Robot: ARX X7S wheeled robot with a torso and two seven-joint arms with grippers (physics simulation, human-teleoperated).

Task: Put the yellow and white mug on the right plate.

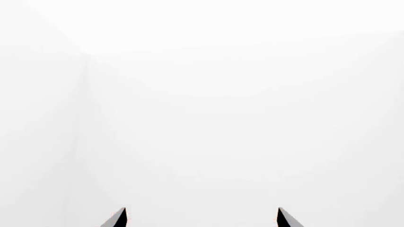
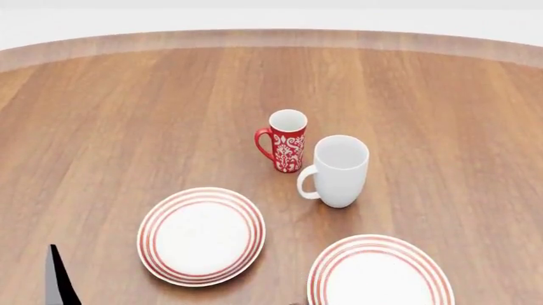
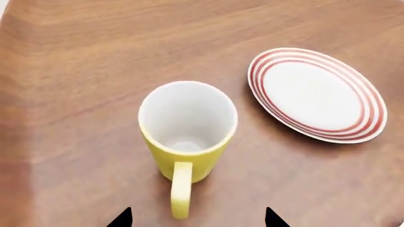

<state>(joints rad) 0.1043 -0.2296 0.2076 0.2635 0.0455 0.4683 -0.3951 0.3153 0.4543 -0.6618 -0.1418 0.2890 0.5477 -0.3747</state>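
1. short yellow mug with white interior [image 3: 187, 137] stands upright on the brown wooden table [image 3: 82, 71], near but apart from the white red-ringed right plate [image 3: 315, 94]; not yet lifted.
2. right gripper [image 3: 197, 218] fingertips spread, straddling the handle, holding nothing.
3. left gripper [image 1: 200, 218] spread, facing blank white.
4. the white mug [image 2: 339, 170] and red patterned mug [image 2: 287, 141] stand beyond the right plate, off the path.

Right plate [image 2: 379, 274] cut off by the head view's bottom edge, only a dark sliver of the left gripper [image 2: 58, 279] showing at that edge, yellow and white mug [image 3: 187, 135] outside the head view, both wrist views showing only fingertip points.
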